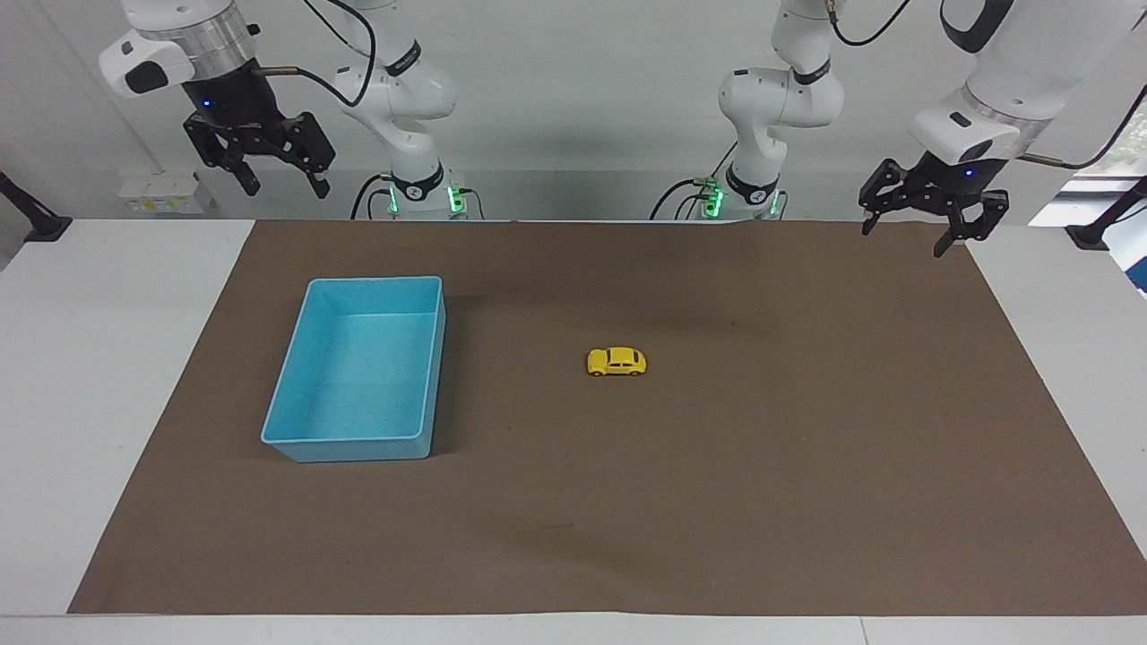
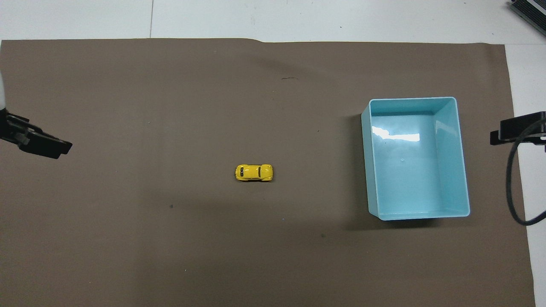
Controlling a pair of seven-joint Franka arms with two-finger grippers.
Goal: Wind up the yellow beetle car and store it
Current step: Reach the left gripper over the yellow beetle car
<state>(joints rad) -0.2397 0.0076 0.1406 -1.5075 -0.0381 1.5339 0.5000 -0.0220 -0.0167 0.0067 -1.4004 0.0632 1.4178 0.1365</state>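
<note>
car [image 1: 616, 361] on mat [image 1: 806, 466] | bin [image 1: 296, 441] beside, toward right arm's end

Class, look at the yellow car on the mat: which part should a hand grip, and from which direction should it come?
Grip the car across its two long flanks, coming straight down from above. It stands on its wheels in the open on the mat, its length running along the table from one arm's end toward the other. The rounded roof gives little hold, while the flatter flanks likely suit two fingers.
</note>
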